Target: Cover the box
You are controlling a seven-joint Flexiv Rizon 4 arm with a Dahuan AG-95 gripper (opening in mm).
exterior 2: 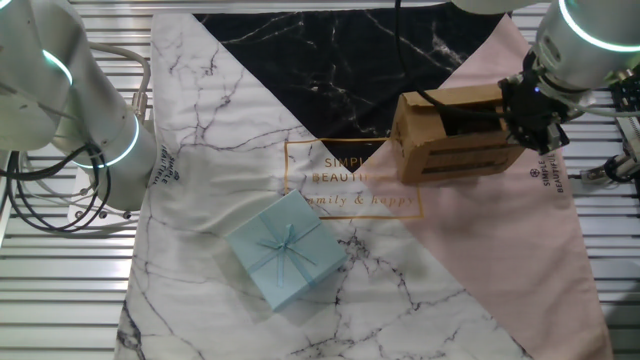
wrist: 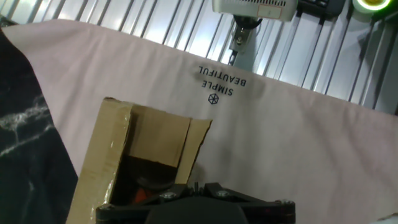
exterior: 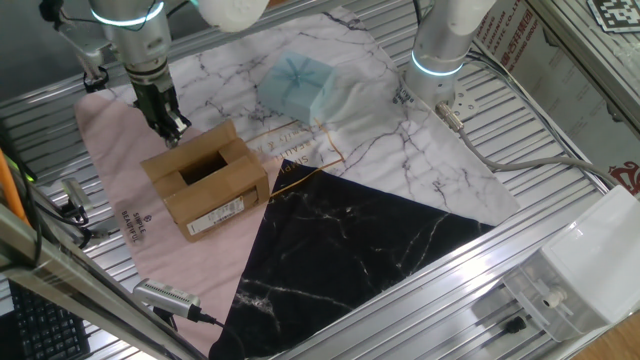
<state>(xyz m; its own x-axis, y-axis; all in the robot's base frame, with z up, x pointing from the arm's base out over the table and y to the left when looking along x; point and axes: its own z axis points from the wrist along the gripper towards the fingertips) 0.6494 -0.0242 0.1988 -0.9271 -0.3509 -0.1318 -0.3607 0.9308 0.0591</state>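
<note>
Robotics lab setup. Bench point(exterior: 560, 215) is slotted aluminium extrusion, w/ printed cloth point(exterior 2: 250, 130) (marble/pink/black panels) as work surface. Two robot arms point(exterior: 135, 40) bolted to it, lit status rings on joints. Loose cables point(exterior 2: 60, 200) at edges, fiducial marker point(exterior: 612, 12) in one corner.
</note>
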